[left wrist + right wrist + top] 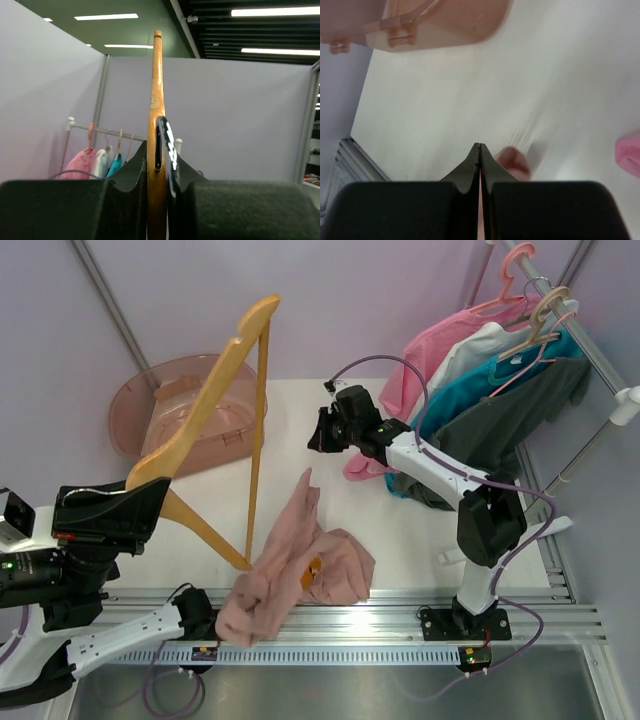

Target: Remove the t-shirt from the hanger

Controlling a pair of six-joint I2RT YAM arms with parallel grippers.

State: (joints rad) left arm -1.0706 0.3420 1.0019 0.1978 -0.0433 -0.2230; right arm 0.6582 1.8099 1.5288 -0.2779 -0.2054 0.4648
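Observation:
The light-brown wooden hanger (215, 390) is bare and held up at a slant over the left of the table. My left gripper (155, 495) is shut on its middle, by the hook. In the left wrist view the wood (156, 75) rises straight up from between the fingers of the left gripper (160, 145). The dusty-pink t-shirt (300, 570) lies crumpled on the table near the front edge, apart from the hanger. My right gripper (322, 430) hangs over the back middle of the table, shut and empty, jaws touching (480, 147). A blurred pink tip of cloth (512, 160) shows just beyond it.
A translucent pink tub (190, 420) stands at the back left, also visible in the right wrist view (420, 25). A clothes rack with pink, white, teal and grey shirts (500, 370) fills the back right. A metal rail (400, 625) runs along the front edge.

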